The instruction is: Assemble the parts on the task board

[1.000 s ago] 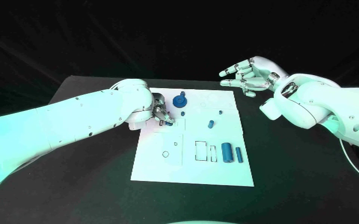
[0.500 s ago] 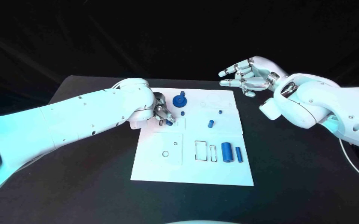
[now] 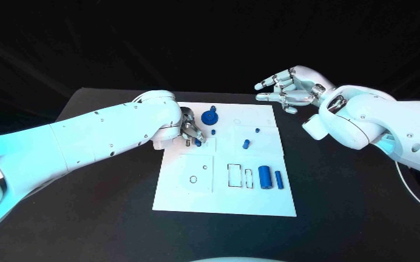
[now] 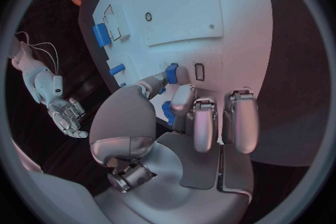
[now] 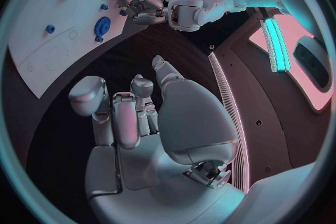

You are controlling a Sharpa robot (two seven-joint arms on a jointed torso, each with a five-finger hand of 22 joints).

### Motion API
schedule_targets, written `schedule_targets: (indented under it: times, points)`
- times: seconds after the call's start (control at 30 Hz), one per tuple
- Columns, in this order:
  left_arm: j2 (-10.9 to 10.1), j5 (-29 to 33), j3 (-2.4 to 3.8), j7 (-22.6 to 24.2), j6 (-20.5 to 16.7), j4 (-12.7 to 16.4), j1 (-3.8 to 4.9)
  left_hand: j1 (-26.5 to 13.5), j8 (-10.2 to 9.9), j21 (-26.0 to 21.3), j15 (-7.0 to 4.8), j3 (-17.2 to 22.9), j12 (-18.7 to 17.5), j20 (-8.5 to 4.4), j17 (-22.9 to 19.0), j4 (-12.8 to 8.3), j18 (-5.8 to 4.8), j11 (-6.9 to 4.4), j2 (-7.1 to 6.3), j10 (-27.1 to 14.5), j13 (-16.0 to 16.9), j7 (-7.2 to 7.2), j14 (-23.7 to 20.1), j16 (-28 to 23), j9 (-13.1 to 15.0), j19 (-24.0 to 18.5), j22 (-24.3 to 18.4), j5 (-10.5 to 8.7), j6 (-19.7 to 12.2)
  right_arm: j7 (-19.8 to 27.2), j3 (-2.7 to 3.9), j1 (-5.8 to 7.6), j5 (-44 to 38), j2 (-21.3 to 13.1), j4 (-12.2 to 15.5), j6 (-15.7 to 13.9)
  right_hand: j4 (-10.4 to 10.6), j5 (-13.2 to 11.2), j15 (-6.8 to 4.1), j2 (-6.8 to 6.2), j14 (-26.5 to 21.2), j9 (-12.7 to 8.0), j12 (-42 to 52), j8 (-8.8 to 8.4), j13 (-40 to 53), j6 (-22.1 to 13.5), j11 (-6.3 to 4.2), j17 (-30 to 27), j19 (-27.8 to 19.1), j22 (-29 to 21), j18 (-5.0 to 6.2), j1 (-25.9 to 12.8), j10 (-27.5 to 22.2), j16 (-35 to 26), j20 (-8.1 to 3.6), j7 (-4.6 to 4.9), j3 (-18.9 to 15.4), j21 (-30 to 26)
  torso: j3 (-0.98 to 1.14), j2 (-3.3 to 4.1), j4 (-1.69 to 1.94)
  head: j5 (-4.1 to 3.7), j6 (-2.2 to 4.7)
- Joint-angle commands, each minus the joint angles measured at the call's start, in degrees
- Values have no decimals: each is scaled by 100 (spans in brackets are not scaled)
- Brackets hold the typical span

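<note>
The white task board [image 3: 219, 196] lies in the middle of the black table. My left hand [image 3: 187, 130] hovers low over the board's far left part and pinches a small blue part [image 4: 171, 73] between thumb and a finger, close to a small rectangular slot [image 4: 199, 71]. The same part [image 3: 198, 142] peeks out below the fingers in the head view. My right hand [image 3: 289, 89] hangs open in the air beyond the board's far right corner, holding nothing. A round blue gear-like part [image 3: 210, 117] stands just beside the left hand.
Loose on the board are a small blue peg [image 3: 213, 133], another peg [image 3: 257, 131], a short cylinder [image 3: 247, 144], a thick blue cylinder [image 3: 264, 178] and a blue bar [image 3: 279, 180] by rectangular slots [image 3: 235, 176]. A ring hole [image 3: 193, 180] lies near the left edge.
My left hand has shifted slightly over the board with the small blue part still pinched. The right hand has barely moved.
</note>
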Motion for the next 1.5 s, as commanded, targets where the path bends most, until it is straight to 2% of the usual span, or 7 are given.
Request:
schedule_targets:
  times: [0.03, 0.5, 0.77, 1.07, 1.3, 1.4, 1.5]
  points:
    - [30, 65, -35, -131, 88, -12, -50, -75, 10, 20, -44, -150, -9, -35, 1510, 40, -117, -17, -8, 32, -13, -1, 593, 27, 34, 378, 890, -43, 20, -87, 0, -5, 182, 10, 2, 291, 7, -56, -18, 49, 251, 6, -71, 35, -58, -65, -2, 87, -94, -124, 59, -41, -101, -69, 14, 5, -58, -90, -2, -3, 8, -12, -8]
    - [43, 95, -37, -125, 109, -66, -50, -217, 28, 28, -55, -863, 2, -51, 1510, 217, -123, -23, -7, 52, -19, -8, 593, 27, 67, 391, 919, -49, 57, -131, -1, -4, 269, 9, -4, 426, 42, -105, -2, 65, 197, 1, -193, 33, -178, -141, 15, -66, -212, -386, 103, -78, -219, -212, 28, 23, -127, -272, 3, -6, 2, -13, -1]
    - [19, 95, -35, -115, 24, -61, -50, -351, 19, 18, -51, -1426, -13, -50, 1510, 418, -122, -20, -45, 45, -46, -5, 593, 27, 69, 392, 920, -66, 75, -123, -2, -4, 271, 3, -6, 416, 46, -114, 2, 68, 184, 0, -238, 32, -222, -164, 20, -100, -238, -447, 113, -78, -261, -246, 32, 28, -144, -316, -3, -5, 5, -10, 3]
    - [-70, 96, 19, -71, -127, -7, -46, -361, 17, 0, -59, -2058, -45, -59, 1510, 624, -118, -27, -86, 24, -92, -15, 593, 27, 48, 390, 912, -127, 68, -111, -4, -4, 271, 6, -22, 417, 49, -124, 8, 76, 166, -1, -346, 32, -322, -190, 27, -145, -280, -543, 128, -73, -351, -291, 37, 34, -164, -384, -3, -6, 5, -18, 1]
    - [-166, 100, 131, -38, -190, 91, -11, -277, 43, 13, -57, -2660, -47, -58, 1510, 912, -124, -23, 11, 9, -114, -10, 593, 27, 16, 401, 942, -415, 40, -100, -8, -4, 271, 8, -44, 399, 48, -126, 10, 80, 160, 0, -401, 34, -373, -198, 28, -159, -293, -571, 133, -67, -395, -306, 39, 36, -169, -405, -4, -6, 9, -14, 4]
    - [-223, 203, 220, -20, -116, 166, 22, -274, 43, 13, -57, -2666, -46, -58, 1510, 915, -124, -23, 13, 9, -114, -10, 593, 27, 15, 401, 942, -416, 40, -96, -10, -5, 270, 17, -60, 396, 48, -126, 10, 82, 161, 0, -419, 35, -389, -199, 29, -155, -294, -574, 133, -65, -408, -304, 40, 36, -170, -408, -2, -2, 2, -3, 14]
    - [-278, 285, 292, -12, 26, 226, 74, -142, 54, 2, -55, -2873, -48, -56, 1510, 1007, -121, -20, 94, -3, -127, -6, 593, 27, 0, 399, 936, -419, 22, -93, -13, -6, 269, 26, -75, 396, 48, -126, 10, 82, 161, 0, -419, 35, -389, -199, 29, -155, -294, -574, 133, -65, -408, -304, 40, 36, -170, -408, -3, -2, -3, 1, 19]
